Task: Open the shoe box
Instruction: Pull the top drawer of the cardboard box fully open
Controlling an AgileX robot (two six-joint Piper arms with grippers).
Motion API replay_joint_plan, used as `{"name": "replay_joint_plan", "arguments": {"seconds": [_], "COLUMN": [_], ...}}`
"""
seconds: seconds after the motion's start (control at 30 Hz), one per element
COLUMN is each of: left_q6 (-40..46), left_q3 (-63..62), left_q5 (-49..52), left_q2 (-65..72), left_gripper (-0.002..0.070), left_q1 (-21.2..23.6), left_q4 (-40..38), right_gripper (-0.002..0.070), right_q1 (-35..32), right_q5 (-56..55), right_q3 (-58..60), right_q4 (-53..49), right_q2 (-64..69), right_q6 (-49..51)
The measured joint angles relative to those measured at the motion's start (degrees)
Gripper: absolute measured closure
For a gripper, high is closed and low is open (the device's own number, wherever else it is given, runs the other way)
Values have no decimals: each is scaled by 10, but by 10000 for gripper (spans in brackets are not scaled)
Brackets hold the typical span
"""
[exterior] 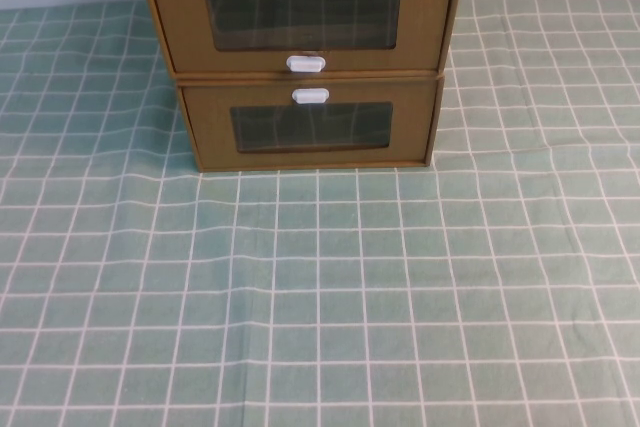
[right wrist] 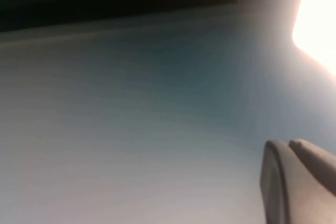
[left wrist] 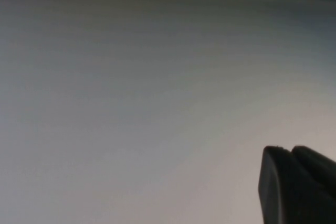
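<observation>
Checked tablecloth (exterior: 320, 297) bears the shoe box (exterior: 305, 57); left gripper (left wrist: 290, 151) and right gripper (right wrist: 287, 145), closed empty, hang well away.

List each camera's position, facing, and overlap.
High: raised on the robot's side, angled down at the two-door shoe box on the checked tablecloth; neither arm shows.
Left wrist: on the left arm, facing a blank pale surface; left gripper shut, outside the high view.
Right wrist: likewise blank; right gripper shut, also outside the high view.
Shared: both wrist views miss the box.
</observation>
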Motion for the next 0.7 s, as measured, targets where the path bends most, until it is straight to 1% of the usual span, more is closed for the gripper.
{"name": "replay_joint_plan", "arguments": {"seconds": [0.1, 0.2, 0.27, 0.33, 0.4, 0.5, 0.7], "left_q6": [0, -1, -1, -1, -1, -1, -2], "left_q3": [-77, -163, -229, -288, -352, -437, -596], "left_q5": [12, 23, 55, 106, 179, 294, 524], "left_q2": [0, 16, 45, 78, 120, 185, 333], "left_gripper": [680, 680, 680, 680, 680, 680, 680], "left_q1": [0, 0, 0, 0, 0, 0, 0], "left_q4": [-6, -7, -7, -7, -7, -10, -12], "right_gripper": [690, 690, 689, 689, 689, 689, 690], "right_q1": [0, 0, 0, 0, 0, 0, 0], "right_q5": [71, 157, 199, 233, 283, 387, 612], "right_q3": [-82, -167, -224, -279, -329, -408, -578], "right_q4": [0, 10, 28, 54, 87, 122, 120], "right_q2": [0, 0, 7, 28, 60, 118, 277], "right_q6": [1, 27, 44, 50, 53, 45, 18]}}
